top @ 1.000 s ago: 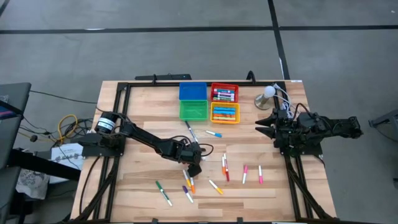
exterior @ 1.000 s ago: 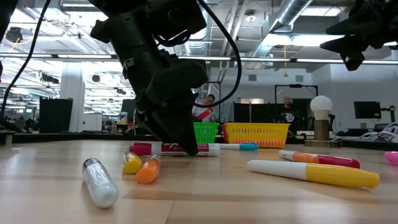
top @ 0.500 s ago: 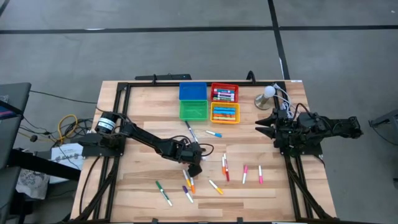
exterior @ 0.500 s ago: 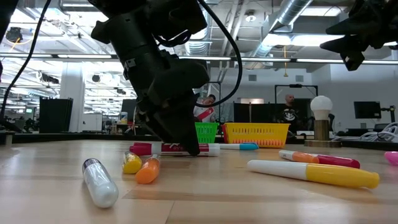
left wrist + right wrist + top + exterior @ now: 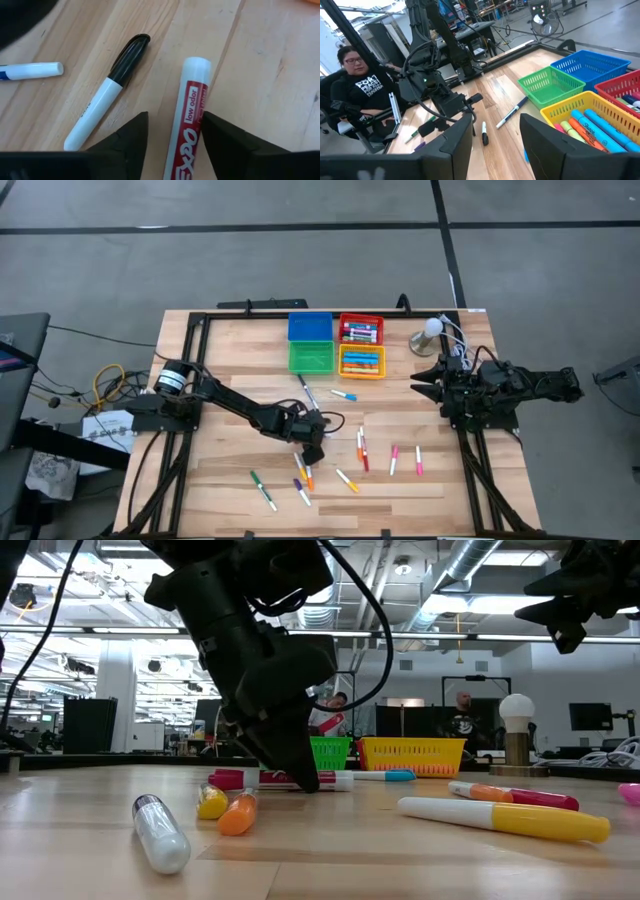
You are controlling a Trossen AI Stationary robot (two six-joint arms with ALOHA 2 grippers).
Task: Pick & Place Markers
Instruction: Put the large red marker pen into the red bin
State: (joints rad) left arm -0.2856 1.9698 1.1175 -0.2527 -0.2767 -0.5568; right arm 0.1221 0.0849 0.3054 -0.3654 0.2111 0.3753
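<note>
While the right gripper (image 5: 428, 383) waits above the tabletop's (image 5: 220, 360) right side, fingers parted and holding nothing, the left gripper (image 5: 312, 450) is down low over the middle of the wood. The left wrist view shows its two dark fingers (image 5: 125, 142) standing one on each side of a red marker (image 5: 187, 125), a white barrel with a red label band and a white end. The gap between them is a little wider than the barrel, and I cannot tell if either finger is touching it. Just beside it lies a black-capped marker (image 5: 107, 97), white-bodied, set at a slant, and farther off a white one with a blue tip (image 5: 30, 71).

From above, loose markers lie scattered across the near half of the tabletop: a green-capped one (image 5: 257, 480), a purple one (image 5: 298, 483) and an orange one (image 5: 307, 474) beside the left gripper, a yellow-capped one (image 5: 346, 479), then red and orange ones (image 5: 362, 448) and two pink ones (image 5: 406, 459) toward the right. A blue-tipped one (image 5: 343, 394) lies nearer the bins.

At the far side stand four square bins: the blue bin (image 5: 310, 327), the green bin (image 5: 312, 357), the red bin (image 5: 361, 330) and the yellow bin (image 5: 362, 362); the red and yellow ones hold markers. A person (image 5: 360, 87) sits beyond the table.
</note>
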